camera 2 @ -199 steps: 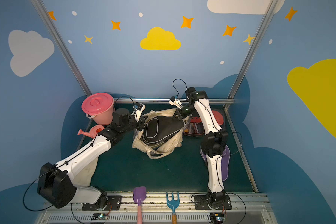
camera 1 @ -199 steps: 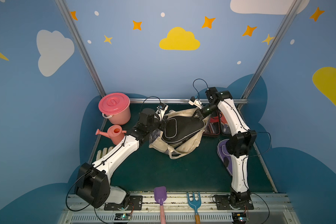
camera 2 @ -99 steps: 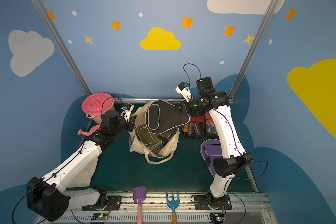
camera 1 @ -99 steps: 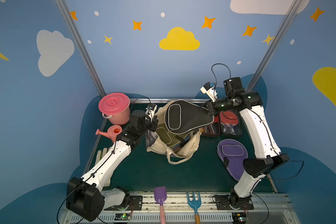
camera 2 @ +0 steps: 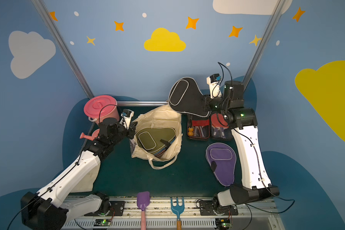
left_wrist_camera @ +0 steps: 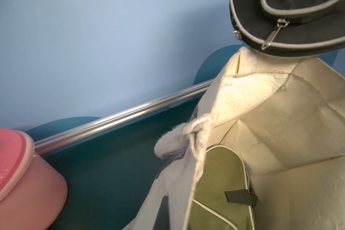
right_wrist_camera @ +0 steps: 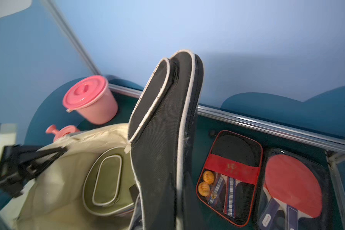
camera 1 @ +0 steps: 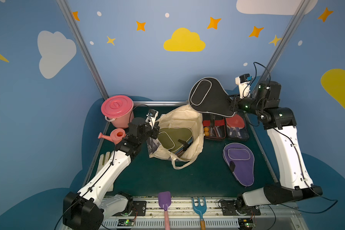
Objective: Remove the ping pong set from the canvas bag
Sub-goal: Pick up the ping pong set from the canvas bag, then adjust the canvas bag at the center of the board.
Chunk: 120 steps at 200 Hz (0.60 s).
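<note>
Holding the black case by its narrow handle end, the right gripper is clamped tight on the fabric, and the case hangs in the air just above the far rim of the canvas bag, fully clear of the opening. That height seems chosen so the wide paddle end does not snag the floppy rim.

On the opposite side of the bag, the left gripper is closed on the bag's rim near a strap. It probably pins the soft canvas so that the bag neither rises with the case nor folds shut.

Inside the bag an olive case lies on top, with more coloured edges under it.

Beside the bag, on the right arm's side, two flat packs of red paddles and orange balls lie against the far rail. A purple case rests nearer the arm bases. By my reading that side is the drop zone, so the black case likely goes there.
</note>
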### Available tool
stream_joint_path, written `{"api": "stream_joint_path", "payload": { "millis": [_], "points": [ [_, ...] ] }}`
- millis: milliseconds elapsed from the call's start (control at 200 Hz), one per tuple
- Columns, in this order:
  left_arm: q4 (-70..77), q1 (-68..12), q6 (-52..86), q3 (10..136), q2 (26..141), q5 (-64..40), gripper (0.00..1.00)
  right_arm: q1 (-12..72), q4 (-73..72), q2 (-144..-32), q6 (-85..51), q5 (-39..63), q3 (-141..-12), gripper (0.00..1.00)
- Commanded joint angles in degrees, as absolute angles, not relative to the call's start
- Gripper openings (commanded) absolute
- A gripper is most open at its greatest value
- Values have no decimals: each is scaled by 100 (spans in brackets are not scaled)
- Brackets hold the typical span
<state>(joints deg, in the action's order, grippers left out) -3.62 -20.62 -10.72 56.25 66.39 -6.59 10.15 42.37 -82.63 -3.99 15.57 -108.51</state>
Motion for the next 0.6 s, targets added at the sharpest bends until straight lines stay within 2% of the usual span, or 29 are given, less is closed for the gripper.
{"api": "stream_joint_path", "payload": {
  "millis": [0, 295, 596],
  "points": [
    [156, -2030, -1136, 5665, 6351, -821, 4, 739, 2915, -8043, -1008, 1069, -10375, 0],
    [170, -2021, -1129, 5677, 6313, -914, 4, 492, 1604, -8216, -1732, 962, -8798, 0],
    [149, -2003, -1075, 5702, 6346, -984, 4, 544, 921, -8933, -2268, 1663, -8517, 0]
  ]
}}
